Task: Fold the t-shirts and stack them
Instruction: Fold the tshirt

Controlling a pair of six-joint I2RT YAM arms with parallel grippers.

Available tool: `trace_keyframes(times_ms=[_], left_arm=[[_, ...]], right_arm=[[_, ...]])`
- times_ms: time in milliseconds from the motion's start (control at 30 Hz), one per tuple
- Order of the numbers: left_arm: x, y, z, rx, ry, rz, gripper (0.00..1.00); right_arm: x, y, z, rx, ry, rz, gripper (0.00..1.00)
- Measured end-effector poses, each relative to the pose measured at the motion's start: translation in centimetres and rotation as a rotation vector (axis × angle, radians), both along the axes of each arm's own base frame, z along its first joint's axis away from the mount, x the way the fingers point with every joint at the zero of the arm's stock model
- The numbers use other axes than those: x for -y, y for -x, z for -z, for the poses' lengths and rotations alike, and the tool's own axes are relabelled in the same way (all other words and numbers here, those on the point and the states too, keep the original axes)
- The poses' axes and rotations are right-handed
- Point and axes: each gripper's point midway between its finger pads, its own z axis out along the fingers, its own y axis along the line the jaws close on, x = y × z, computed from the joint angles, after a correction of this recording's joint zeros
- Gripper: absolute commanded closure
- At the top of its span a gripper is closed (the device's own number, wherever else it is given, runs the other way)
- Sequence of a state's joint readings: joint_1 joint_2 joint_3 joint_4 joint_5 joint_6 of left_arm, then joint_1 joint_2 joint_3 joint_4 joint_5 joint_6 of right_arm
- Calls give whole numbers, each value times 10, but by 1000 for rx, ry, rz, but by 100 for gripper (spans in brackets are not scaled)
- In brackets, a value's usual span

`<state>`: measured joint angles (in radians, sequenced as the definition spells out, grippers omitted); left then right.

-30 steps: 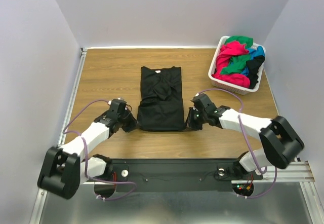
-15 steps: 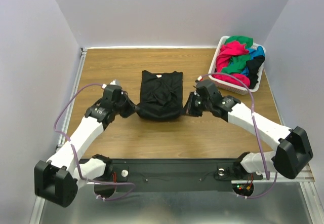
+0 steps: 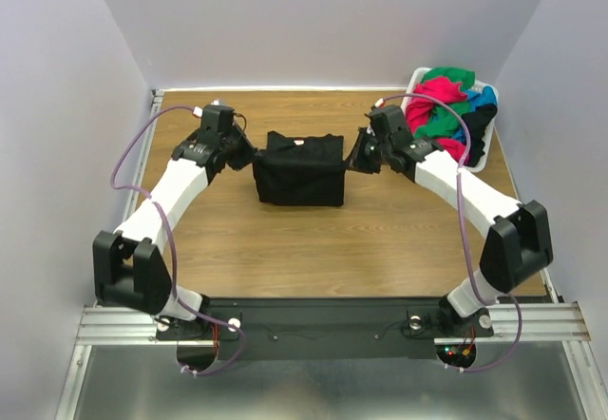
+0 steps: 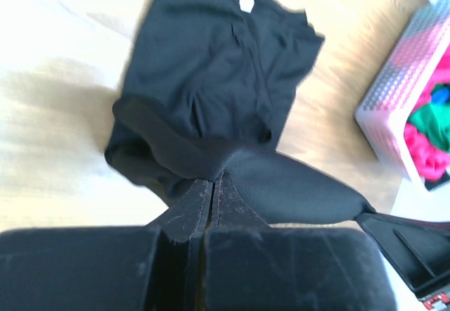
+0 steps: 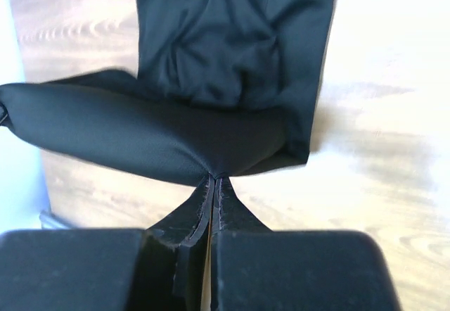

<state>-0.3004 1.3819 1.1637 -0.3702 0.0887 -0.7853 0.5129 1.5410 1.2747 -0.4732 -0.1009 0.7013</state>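
Left pincer [image 3: 249, 159], right pincer [image 3: 350, 161] (gripping t-shirt [image 3: 299, 171] edge)

The wooden table [image 3: 285, 239] is a light-brown board with clear grain. A white slatted basket [image 3: 415, 78] stands on it in the far right corner. To the left of the basket, with bare wood between them, a black t-shirt [image 3: 299, 168] lies on the board. Its white neck label is at its far edge, and its near part is raised off the wood.
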Motion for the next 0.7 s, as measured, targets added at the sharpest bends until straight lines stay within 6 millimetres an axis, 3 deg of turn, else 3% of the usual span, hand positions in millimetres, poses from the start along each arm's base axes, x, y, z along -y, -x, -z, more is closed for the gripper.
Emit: trace_keyframes(times_ms=[300,700], left_arm=[[0,-60,20,-36,-19,11,100],[4,-108,45,-69,-22,37,100]], right_arm=[[14,-51,9,-1,35,45,100],[17,-108,27,5,70,66,100]])
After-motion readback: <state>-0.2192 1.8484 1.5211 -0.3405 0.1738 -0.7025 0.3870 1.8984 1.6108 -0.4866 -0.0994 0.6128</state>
